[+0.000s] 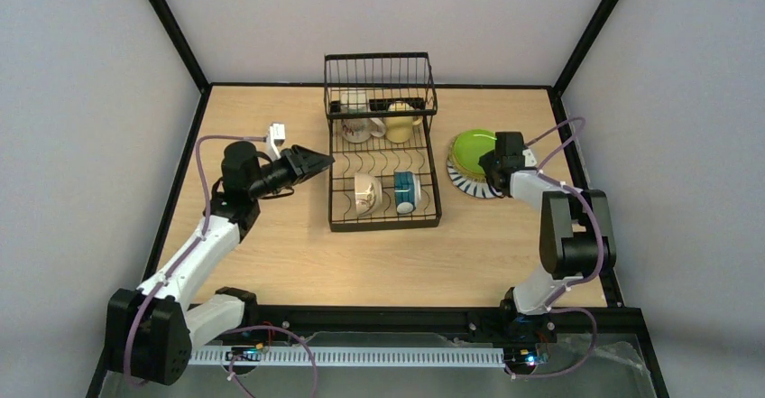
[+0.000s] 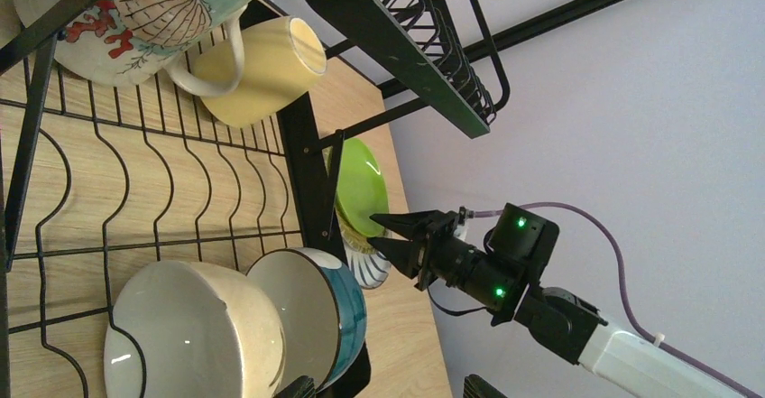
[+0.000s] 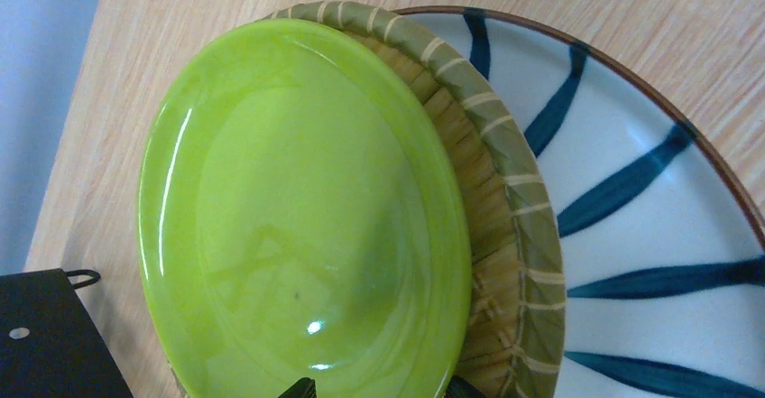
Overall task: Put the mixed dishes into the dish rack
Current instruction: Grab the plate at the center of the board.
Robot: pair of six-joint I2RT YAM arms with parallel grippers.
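A pale wooden table [image 1: 298, 263] sits between grey walls. The left arm stretches forward with its wrist turned right. The left gripper [image 1: 323, 160] is wide open and empty beside the dish rack [image 1: 385, 226], which holds two mugs [image 1: 365, 193] and two bowls. The right arm folds at its elbow. The right gripper [image 2: 379, 232], jaws spread and holding nothing, hangs over the lime green plate [image 1: 471, 150], which is stacked on the tan plate [image 3: 505, 226] and the striped plate [image 1: 465, 184] just right of the rack.

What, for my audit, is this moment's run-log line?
mugs: two in dish rack; bowls: two in dish rack; plates: stacked beside rack; left gripper: open, empty; right gripper: open over lime green plate
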